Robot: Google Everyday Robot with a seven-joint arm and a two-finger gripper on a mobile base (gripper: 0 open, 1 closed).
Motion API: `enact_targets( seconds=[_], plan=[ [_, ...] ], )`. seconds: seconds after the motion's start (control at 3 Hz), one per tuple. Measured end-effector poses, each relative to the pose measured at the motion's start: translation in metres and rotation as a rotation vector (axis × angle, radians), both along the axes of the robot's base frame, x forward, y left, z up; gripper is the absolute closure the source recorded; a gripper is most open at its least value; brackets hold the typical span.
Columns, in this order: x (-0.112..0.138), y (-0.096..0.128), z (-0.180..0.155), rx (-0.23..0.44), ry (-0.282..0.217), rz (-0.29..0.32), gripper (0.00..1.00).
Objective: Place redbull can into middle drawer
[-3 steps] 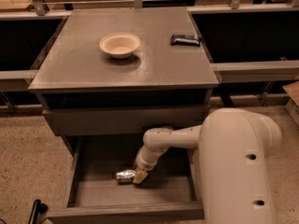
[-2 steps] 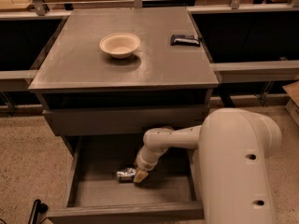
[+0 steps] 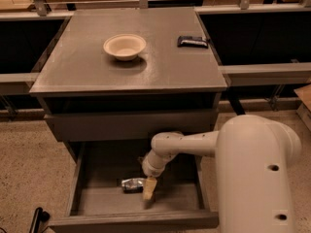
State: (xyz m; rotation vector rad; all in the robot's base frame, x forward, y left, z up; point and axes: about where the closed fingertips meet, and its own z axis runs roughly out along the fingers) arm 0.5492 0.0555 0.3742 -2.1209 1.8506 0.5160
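The redbull can [image 3: 131, 183] is a small silver and blue can lying on its side on the floor of the open middle drawer [image 3: 97, 198], left of centre. My gripper [image 3: 148, 190] reaches down into the drawer from the right and sits right at the can's right end, touching or nearly touching it. The arm's white elbow [image 3: 167, 149] hangs just under the closed drawer above.
A cream bowl [image 3: 124, 46] and a dark flat wrapped bar [image 3: 192, 41] lie on the cabinet top [image 3: 160, 72]. A closed grey drawer front [image 3: 97, 125] sits above the open one. My large white arm housing [image 3: 257, 174] fills the lower right. The floor is speckled.
My gripper has opened fully. The can lies in the same place on the drawer floor and my gripper stays at its right end, perhaps a touch higher.
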Motion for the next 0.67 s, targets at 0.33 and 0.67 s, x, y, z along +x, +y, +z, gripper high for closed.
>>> enact_targets(
  seconds=[0.33,0.67],
  plan=[
    [-0.0031,0.0046,0.036,0.124,-0.064,0.093,0.0],
    [-0.004,0.0052,0.0323,0.117,-0.065,0.102,0.0]
  ],
)
